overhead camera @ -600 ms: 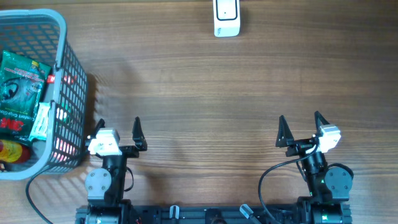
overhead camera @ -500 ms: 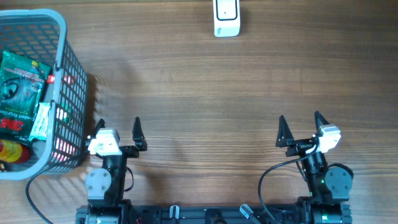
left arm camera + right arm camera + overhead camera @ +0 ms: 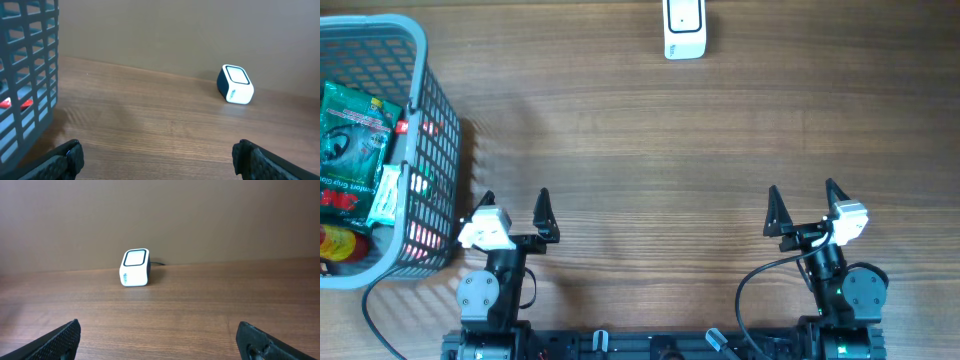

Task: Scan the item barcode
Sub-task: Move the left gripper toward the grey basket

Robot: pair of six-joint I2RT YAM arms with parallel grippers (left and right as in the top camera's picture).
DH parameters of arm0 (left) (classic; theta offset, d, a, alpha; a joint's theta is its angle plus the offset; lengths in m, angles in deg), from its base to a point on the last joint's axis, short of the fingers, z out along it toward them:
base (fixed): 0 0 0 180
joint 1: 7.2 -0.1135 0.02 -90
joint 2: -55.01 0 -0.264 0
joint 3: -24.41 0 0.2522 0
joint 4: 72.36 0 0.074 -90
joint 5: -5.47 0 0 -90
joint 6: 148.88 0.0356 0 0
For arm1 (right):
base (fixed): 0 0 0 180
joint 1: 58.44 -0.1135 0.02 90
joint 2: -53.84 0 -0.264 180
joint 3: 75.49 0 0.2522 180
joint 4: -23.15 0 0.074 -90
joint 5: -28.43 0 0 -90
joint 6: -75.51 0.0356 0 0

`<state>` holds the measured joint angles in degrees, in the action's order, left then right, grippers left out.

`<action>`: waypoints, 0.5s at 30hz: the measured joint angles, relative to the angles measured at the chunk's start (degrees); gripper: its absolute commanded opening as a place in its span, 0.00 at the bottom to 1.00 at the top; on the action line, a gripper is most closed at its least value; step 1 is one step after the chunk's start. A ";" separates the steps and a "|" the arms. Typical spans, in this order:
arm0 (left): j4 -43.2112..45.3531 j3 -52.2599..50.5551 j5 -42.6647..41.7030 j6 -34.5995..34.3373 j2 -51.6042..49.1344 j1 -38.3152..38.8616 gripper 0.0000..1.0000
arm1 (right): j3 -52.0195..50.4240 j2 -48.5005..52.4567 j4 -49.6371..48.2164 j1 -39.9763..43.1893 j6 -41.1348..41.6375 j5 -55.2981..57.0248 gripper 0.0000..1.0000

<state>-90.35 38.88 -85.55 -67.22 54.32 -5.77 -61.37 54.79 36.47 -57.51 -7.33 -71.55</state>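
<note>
several packets lie in the grey basket (image 3: 432, 170) at the left edge of the overhead view. the largest is a green packet (image 3: 355, 125) in the basket's upper part, a narrow white-and-green packet (image 3: 385, 192) sits just at its lower right, and a red packet (image 3: 340, 200) lies below it. no barcode can be made out on any of them.

the white scanner (image 3: 684, 28) stands at the top centre of that view, well apart from the basket, with its dark-framed window on top. bare wooden surface (image 3: 650, 150) fills the space between them.

the left pincer (image 3: 513, 196) sits in the lower left, near the basket's lower right corner, its fingers spread wide and empty. the right pincer (image 3: 802, 188) sits in the lower right, also spread wide with nothing between its fingers.

in the left wrist view the basket's mesh wall (image 3: 30, 75) fills the left edge and the scanner (image 3: 235, 84) stands right of centre. in the right wrist view the scanner (image 3: 135, 268) stands left of centre, a thin dark cable (image 3: 157, 263) running off behind it.
</note>
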 measured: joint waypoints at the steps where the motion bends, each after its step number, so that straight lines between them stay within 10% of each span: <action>1: 0.00 0.00 0.00 -0.81 0.00 0.00 1.00 | 0.00 0.00 0.00 0.00 0.00 0.00 1.00; 15: 0.04 0.00 -0.63 -5.53 0.00 0.00 1.00 | 0.00 0.00 0.00 0.00 0.00 0.00 1.00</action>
<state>-90.30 38.88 -86.18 -72.75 54.32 -5.77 -61.37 54.79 36.47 -57.51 -7.33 -71.55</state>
